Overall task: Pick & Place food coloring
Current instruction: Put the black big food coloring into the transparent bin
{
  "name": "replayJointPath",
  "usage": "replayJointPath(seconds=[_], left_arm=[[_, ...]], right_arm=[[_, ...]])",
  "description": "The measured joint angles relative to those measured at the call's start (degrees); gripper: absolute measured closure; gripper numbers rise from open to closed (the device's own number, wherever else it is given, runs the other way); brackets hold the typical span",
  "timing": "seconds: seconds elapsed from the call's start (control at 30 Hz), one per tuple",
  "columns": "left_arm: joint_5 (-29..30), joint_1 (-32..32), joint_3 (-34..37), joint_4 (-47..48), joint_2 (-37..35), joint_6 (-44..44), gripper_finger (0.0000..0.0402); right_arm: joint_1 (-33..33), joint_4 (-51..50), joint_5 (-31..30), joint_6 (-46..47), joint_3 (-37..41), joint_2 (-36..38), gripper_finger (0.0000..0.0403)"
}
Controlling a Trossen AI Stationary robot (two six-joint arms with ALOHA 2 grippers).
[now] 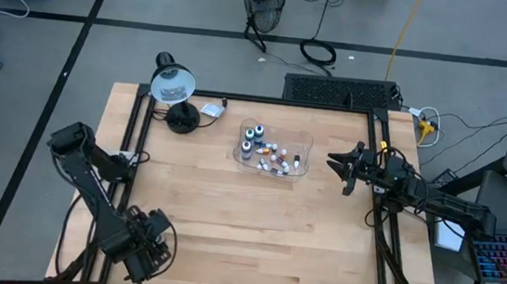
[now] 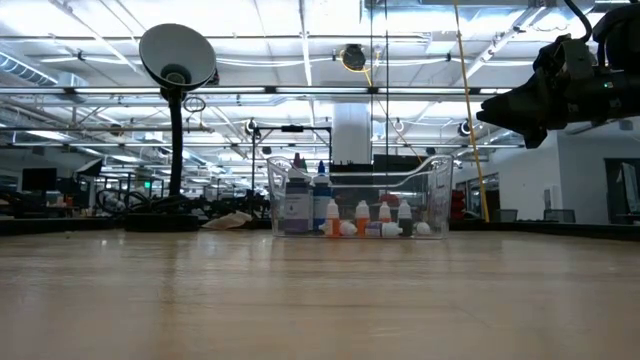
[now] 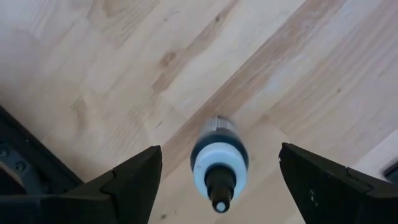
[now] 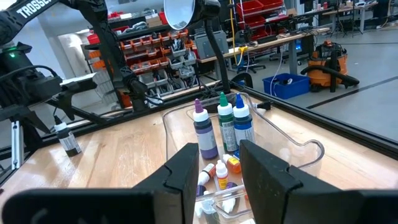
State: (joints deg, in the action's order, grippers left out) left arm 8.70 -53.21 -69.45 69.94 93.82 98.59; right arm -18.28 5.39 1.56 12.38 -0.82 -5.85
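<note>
One food coloring bottle [image 3: 219, 163], dark with a white collar and a black tip, stands upright on the wooden table. The open fingers of my left gripper [image 3: 217, 180] stand on either side of it, pointing down, without touching it. The right wrist view shows this bottle [image 4: 67, 139] at the table's near left. Several more food coloring bottles [image 1: 266, 153] stand or lie in the clear plastic tray [image 1: 302, 137] at the table's far middle; the three taller ones [image 4: 221, 127] stand upright. My right gripper [image 1: 334, 161] waits level to the right of the tray, open and with nothing in it.
A black desk lamp [image 1: 173, 86] stands at the table's far left. Black frame rails [image 1: 132, 140] run along the left and right edges. Bare wood [image 1: 255, 226] lies between the tray and my left gripper [image 1: 145, 251], which is close to the near left corner.
</note>
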Motion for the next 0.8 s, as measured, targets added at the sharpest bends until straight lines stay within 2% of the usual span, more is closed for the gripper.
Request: replayJointPath(seconds=[0.3, 0.57, 0.8], left_arm=[[1.03, -1.38, 0.15, -0.48, 0.0, 0.93, 0.0078], [-1.22, -1.26, 7.59, -8.77, 0.02, 0.48, 0.0078], [-2.18, -1.23, 8.49, -8.97, 0.02, -0.94, 0.0078]], right_arm=[[0.0, 0.0, -0.02, 0.0, 0.0, 0.0, 0.0298], [0.0, 0.0, -0.02, 0.0, -0.02, -0.02, 0.0298], [0.01, 0.0, -0.01, -0.01, -0.02, -0.02, 0.0298]])
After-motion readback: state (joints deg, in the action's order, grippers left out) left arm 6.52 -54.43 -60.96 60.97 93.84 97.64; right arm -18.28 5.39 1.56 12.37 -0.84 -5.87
